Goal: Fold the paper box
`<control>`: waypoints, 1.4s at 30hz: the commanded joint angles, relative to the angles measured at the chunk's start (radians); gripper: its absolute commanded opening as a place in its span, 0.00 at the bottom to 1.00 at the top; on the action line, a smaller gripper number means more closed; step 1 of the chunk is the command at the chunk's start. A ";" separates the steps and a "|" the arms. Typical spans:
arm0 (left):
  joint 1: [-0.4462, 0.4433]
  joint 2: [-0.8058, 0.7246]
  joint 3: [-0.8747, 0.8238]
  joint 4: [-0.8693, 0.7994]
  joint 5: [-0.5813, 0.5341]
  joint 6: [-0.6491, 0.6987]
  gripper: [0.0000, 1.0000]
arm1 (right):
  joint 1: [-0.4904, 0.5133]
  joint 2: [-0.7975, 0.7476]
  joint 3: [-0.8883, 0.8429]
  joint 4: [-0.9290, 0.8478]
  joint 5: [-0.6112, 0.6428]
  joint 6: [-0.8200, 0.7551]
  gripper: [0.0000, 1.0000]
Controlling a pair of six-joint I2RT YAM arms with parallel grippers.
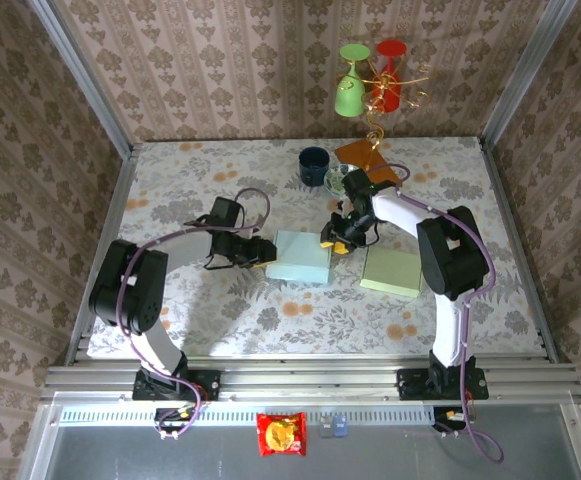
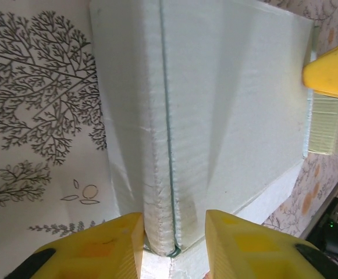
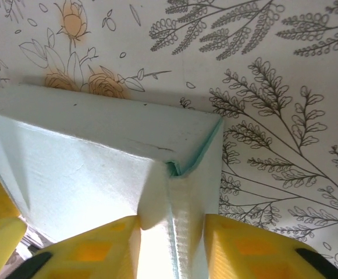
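Observation:
The pale green paper box (image 1: 303,257) lies in the middle of the flowered table, closed with its lid down. My left gripper (image 1: 268,252) is at its left end. In the left wrist view it (image 2: 171,235) is part open around the corner fold of the box (image 2: 215,116), with the seam running up between the yellow fingers (image 2: 99,247). My right gripper (image 1: 332,243) is at the box's right end. In the right wrist view it (image 3: 171,238) is part open around the opposite corner fold of the box (image 3: 87,151), the doubled paper standing between the yellow fingers.
A second closed pale green box (image 1: 391,270) lies to the right of the box. Behind it stand a dark blue cup (image 1: 314,165), a glass bowl (image 1: 338,180) and an orange sheet (image 1: 365,158). Green and red glasses (image 1: 368,80) hang at the back wall.

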 commanded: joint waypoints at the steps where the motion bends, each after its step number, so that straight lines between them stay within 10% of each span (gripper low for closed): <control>1: 0.002 -0.056 0.003 -0.048 -0.008 -0.010 0.37 | -0.008 -0.064 -0.058 -0.035 0.059 -0.014 0.42; 15: 0.021 0.012 0.148 -0.108 -0.041 0.074 0.47 | 0.000 -0.245 -0.340 0.343 -0.040 0.281 0.61; 42: -0.026 0.128 0.146 -0.066 -0.076 0.100 0.31 | 0.030 -0.220 -0.342 0.304 -0.005 0.270 0.68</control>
